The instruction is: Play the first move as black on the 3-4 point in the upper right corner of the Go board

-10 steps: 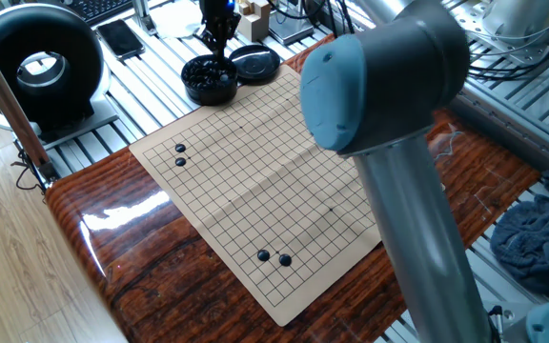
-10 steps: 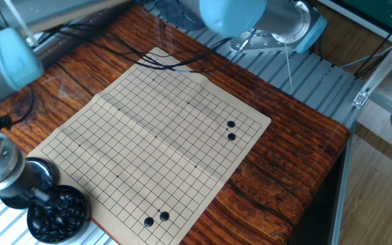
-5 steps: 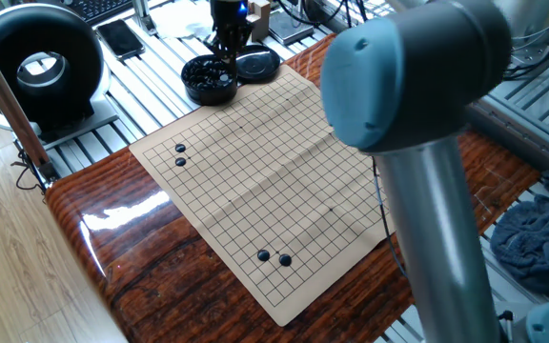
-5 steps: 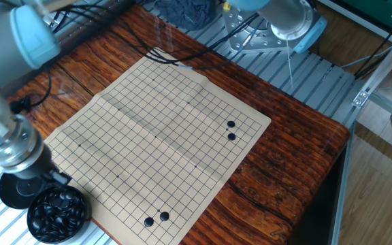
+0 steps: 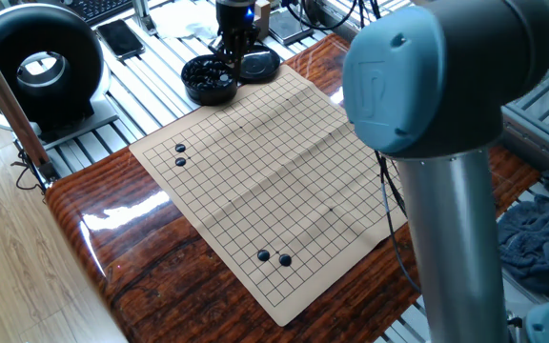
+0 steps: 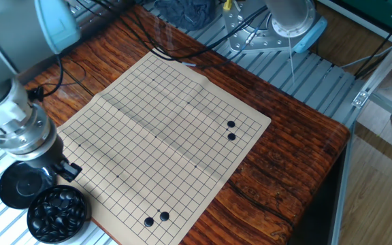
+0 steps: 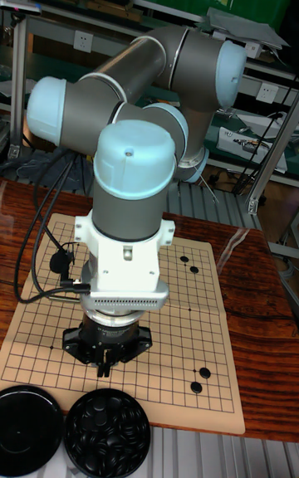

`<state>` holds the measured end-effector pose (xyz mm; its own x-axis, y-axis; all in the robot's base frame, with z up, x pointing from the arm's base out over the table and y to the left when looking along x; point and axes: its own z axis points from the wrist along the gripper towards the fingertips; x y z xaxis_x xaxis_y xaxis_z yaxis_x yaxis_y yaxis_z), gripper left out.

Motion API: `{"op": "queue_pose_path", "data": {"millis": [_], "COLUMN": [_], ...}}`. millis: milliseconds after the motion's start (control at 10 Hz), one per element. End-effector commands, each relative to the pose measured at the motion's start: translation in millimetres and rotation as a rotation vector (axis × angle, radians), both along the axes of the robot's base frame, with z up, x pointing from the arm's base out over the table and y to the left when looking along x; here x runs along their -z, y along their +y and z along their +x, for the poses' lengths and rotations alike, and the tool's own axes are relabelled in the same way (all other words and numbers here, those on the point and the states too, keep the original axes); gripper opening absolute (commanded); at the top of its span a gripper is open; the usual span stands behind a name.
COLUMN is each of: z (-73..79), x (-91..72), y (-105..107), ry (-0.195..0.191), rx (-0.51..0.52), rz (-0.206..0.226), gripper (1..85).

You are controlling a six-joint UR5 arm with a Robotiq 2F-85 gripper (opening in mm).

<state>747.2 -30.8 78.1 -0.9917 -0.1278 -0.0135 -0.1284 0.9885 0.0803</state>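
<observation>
Black bowl (image 6: 57, 213) shows its stones — the tool (image 7: 105, 370) is in plain view, its fingers closed.

No text or label can be read.

Bright, even lighting; white glare seen on glossy table (image 5: 112, 224); near arm (image 5: 446, 143) softly blurred; shadows faint.
</observation>
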Motion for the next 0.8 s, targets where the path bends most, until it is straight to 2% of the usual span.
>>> {"op": "queue_pose_path", "data": {"millis": [0, 200, 300, 500, 700], "z": [3.4, 19.4, 18.6, 0.7, -34.8], "x": [-1.9, -3.0, -3.0, -3.4, -0.2], "y": [-10, -10, -8, -3, -6], "ry": [-0.033, -0.092, -0.088, -0.048, -0.009], "rx": [-0.005, 0.029, 0.04, 0.042, 0.029], "rz": [-0.039, -0.035, -0.028, -0.009, -0.004], "gripper": [1.3, 1.3, 1.3, 1.3, 1.3]}}
